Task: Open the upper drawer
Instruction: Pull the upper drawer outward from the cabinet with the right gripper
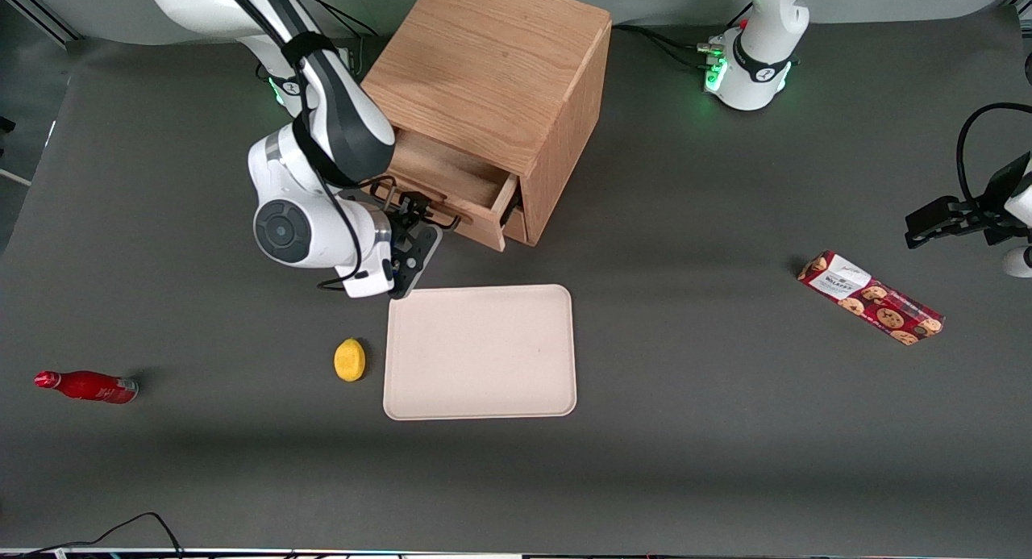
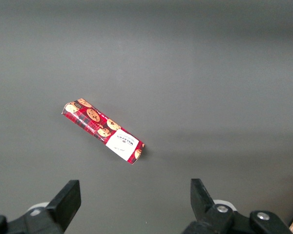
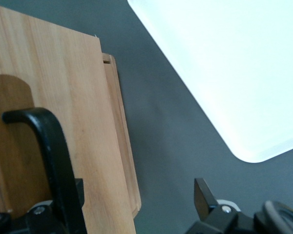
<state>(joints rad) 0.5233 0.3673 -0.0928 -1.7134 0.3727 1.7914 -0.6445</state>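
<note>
Front view, gripper [image 1: 421, 217] at upper drawer [image 1: 455, 189] handle

The working right arm bends down from its white-and-black elbow joint so that its wrist lies low over the worktop, carrying the black two-finger end effector [image 1: 413, 230], whose fingers [image 3: 204, 194] stand spread apart, one hooked inside a thin dark wire handle [image 3: 45, 146].

The only readable print is "WALKERS", on the white label panel of the red cookie packet [image 2: 103, 131] lying on the counter [image 2: 210, 87]. The red bottle [image 1: 87, 386] carries white marks too small to read.
</note>
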